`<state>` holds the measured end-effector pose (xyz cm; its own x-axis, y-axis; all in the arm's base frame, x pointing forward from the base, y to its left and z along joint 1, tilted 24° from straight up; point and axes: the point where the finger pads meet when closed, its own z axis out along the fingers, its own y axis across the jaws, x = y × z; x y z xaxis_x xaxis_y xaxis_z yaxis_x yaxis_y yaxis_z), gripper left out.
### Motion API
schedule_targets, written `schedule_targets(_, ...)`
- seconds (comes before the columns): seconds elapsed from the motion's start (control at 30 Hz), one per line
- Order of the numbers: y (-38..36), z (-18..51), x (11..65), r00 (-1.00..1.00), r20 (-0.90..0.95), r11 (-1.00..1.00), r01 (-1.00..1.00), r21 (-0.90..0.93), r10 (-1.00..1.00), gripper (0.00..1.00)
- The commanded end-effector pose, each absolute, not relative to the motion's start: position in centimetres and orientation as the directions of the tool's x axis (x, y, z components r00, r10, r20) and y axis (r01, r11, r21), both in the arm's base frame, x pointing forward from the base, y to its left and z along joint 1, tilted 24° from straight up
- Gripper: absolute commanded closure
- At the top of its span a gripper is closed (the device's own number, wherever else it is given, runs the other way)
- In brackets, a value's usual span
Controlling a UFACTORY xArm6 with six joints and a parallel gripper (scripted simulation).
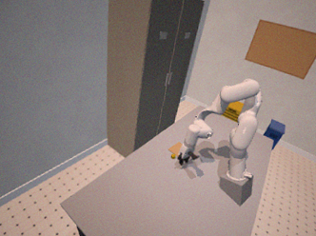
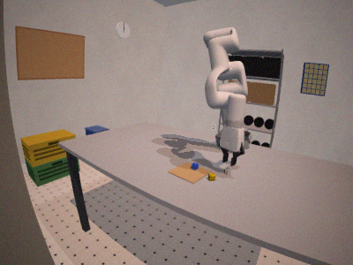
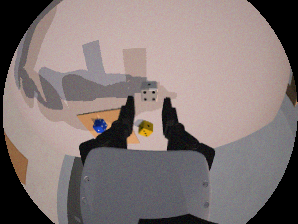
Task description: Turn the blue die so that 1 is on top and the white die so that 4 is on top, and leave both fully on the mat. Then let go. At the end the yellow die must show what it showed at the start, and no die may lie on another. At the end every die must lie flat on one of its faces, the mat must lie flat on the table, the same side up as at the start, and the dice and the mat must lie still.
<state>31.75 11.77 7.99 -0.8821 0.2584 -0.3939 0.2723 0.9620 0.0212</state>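
The white die (image 3: 150, 94) shows four dots (off the mat (image 2: 189, 172)). The gripper (image 3: 148, 113) hangs half open, holding nothing.

- The white jointed arm (image 2: 222, 75) rises from its grey box-shaped pedestal (image 1: 242, 195), folds over high above and drops its forearm almost straight down.
- The wrist (image 2: 231, 137), a pale grey block, points downward.
- The black two-fingered gripper (image 3: 147, 117) hangs below it, low over the surface.
- Its dark fingers stand partly apart, roughly parallel, and nothing is gripped between them.
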Motion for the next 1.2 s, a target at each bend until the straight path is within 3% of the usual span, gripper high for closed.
schedule_targets(0.0, 11.74, 7.36, 32.21, -0.879, -0.400, 0.962, 0.273, 0.023, 0.259, 0.58)
schedule_targets(1.17, 11.61, 6.44, 32.62, -0.880, -0.399, 0.962, 0.272, 0.023, 0.259, 0.58)
